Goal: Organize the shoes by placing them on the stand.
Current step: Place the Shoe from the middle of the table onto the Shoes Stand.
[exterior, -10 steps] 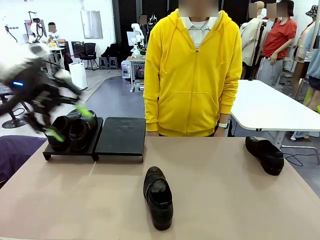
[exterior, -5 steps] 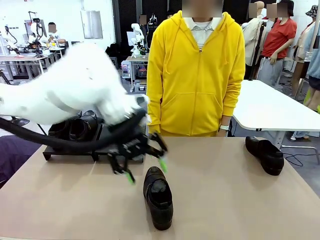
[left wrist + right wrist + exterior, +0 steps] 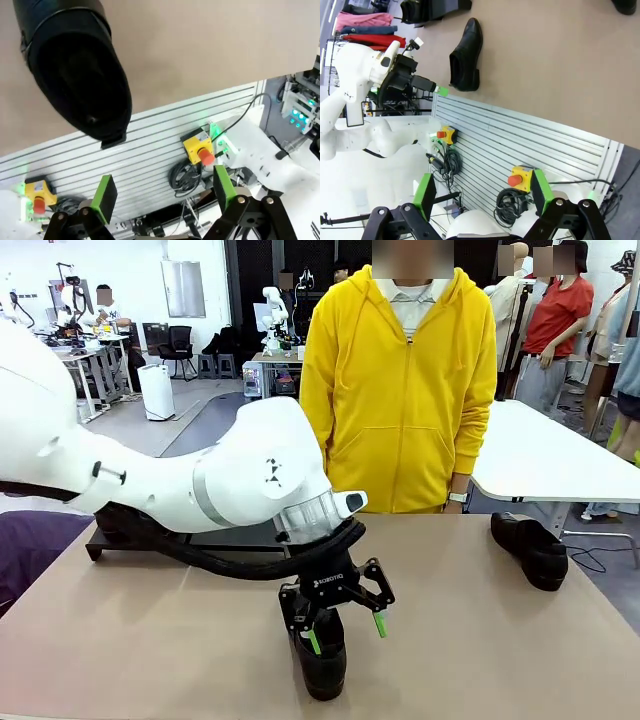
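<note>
Black glossy leather loafer (image 3: 327, 678) lies near the middle of the tan table (image 3: 480, 640), and the left gripper (image 3: 347, 633) hovers right over it, claw spread wide, the shoe not between the green pads (image 3: 106, 192), pinching nothing. Second black loafer (image 3: 531, 549) sits far off at the table's right. Low black stand (image 3: 93, 543) peeks out behind the white arm at far left. Right gripper (image 3: 482, 192) hangs off the table's near edge, claw spread too, nothing in it. Person in a yellow hoodie (image 3: 400, 390) stands opposite.
</note>
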### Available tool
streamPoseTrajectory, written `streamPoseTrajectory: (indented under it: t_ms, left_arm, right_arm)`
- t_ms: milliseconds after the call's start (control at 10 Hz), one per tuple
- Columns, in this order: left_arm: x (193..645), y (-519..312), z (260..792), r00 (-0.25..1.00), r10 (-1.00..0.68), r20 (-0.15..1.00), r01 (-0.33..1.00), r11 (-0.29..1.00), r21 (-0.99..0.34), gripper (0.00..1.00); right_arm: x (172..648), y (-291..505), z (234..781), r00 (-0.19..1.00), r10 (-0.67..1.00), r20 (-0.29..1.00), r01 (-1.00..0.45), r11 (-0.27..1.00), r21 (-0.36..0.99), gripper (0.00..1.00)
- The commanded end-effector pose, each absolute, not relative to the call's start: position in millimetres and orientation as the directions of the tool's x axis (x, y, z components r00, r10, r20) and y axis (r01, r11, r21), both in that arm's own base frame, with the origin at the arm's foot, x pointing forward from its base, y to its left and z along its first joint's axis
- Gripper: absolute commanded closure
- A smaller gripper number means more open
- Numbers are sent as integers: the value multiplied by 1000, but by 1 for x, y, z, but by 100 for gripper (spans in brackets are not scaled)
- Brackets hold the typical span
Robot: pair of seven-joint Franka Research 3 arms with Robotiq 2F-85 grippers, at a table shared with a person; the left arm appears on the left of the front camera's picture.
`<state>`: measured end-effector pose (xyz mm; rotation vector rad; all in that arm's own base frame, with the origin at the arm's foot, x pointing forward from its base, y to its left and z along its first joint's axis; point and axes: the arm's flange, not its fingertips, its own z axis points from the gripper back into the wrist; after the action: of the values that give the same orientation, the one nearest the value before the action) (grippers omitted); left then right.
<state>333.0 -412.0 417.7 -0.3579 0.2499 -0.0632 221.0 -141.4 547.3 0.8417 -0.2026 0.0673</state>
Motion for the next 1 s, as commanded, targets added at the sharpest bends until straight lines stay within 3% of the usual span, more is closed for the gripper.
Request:
streamPoseTrajectory:
  t_ms: [0, 200, 300, 400, 600, 900]
  left_arm:
    - [326, -397, 436, 961, -119, -250, 22, 932, -362, 0]
    - [332, -407, 426, 965, -107, -238, 18, 937, -349, 0]
    - [337, -418, 420, 986, -119, -115, 77, 945, -318, 0]
    - [346, -427, 413, 998, -56, -2, 53, 960, -273, 0]
    - [360, -437, 401, 991, -4, 132, 38, 966, -254, 0]
    - [370, -447, 379, 985, 53, 166, -20, 981, -194, 0]
  right_arm:
    - [221, -142, 550, 975, -17, 220, -156, 652, 742, 0]
    - [221, -142, 550, 975, -17, 220, -156, 652, 742, 0]
    - [221, -142, 550, 975, -17, 220, -156, 652, 742, 0]
    - [221, -142, 550, 975, -17, 220, -156, 652, 742, 0]
    - [221, -142, 550, 975, -17, 220, -156, 652, 742, 0]
    - [221, -142, 550, 975, -17, 220, -156, 652, 742, 0]
